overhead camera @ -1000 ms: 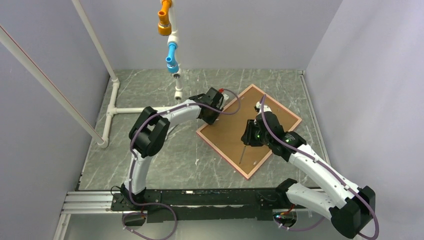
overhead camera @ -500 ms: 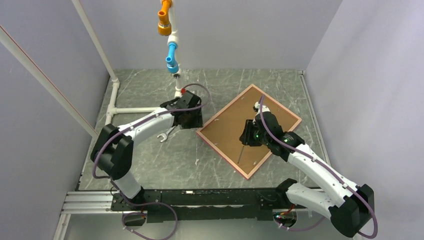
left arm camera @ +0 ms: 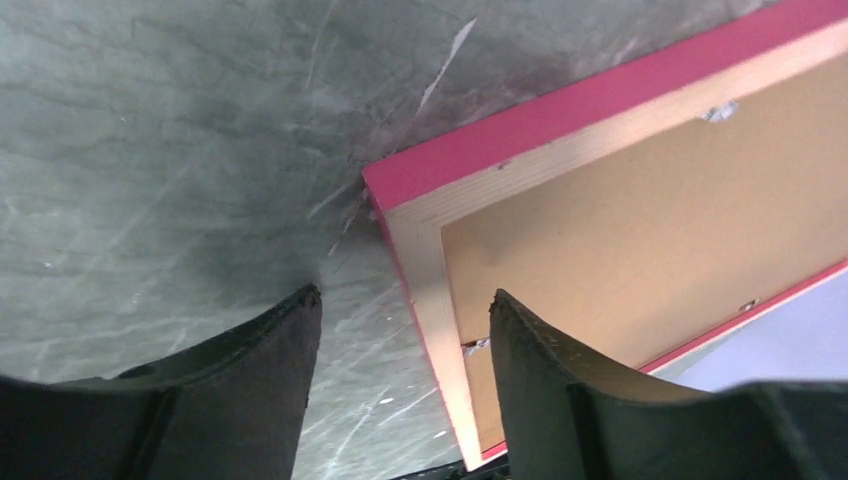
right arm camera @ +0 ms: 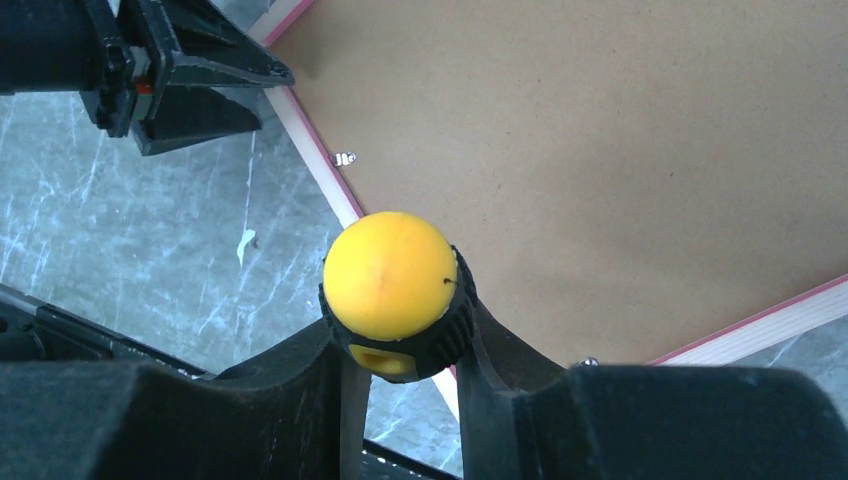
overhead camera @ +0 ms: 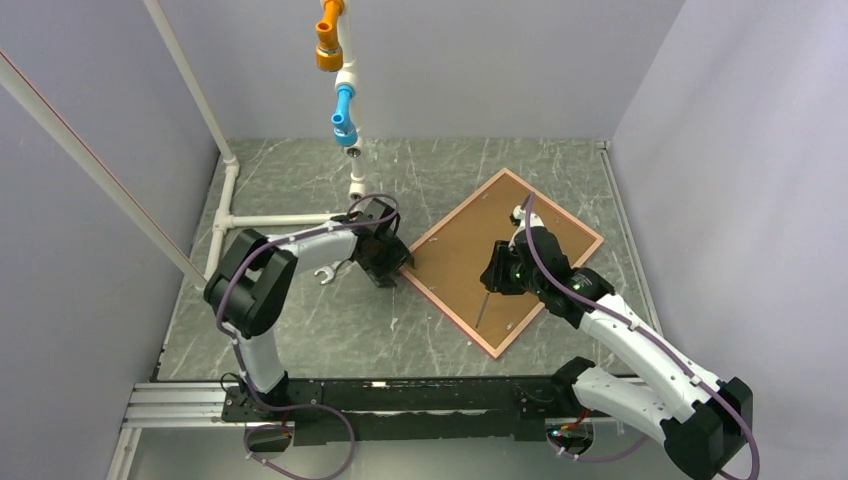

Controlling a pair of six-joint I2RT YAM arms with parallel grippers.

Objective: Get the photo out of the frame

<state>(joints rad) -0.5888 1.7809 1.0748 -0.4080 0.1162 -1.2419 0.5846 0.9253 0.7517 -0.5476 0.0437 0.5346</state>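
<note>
The frame [overhead camera: 455,250] lies face down on the table, brown board back up, with a thin pink-red border. The photo is hidden under the board. My left gripper [overhead camera: 392,268] is open at the frame's left corner. In the left wrist view its jaws [left arm camera: 403,295] straddle the frame's side edge just below that corner [left arm camera: 520,130]. My right gripper [overhead camera: 497,272] hovers over the board, shut on a screwdriver with a yellow-and-black handle [right arm camera: 390,275]. The screwdriver's thin shaft [overhead camera: 483,305] points down at the board near the front edge.
A white pipe structure [overhead camera: 225,215] stands at the left. A pipe with orange and blue fittings [overhead camera: 340,90] hangs over the back. A small wrench [overhead camera: 325,272] lies left of the left gripper. Small metal tabs [right arm camera: 343,158] sit along the board's edge.
My left arm swung left off the frame's upper-left edge, then came back lower to the frame's left corner. My right arm and the screwdriver hardly moved.
</note>
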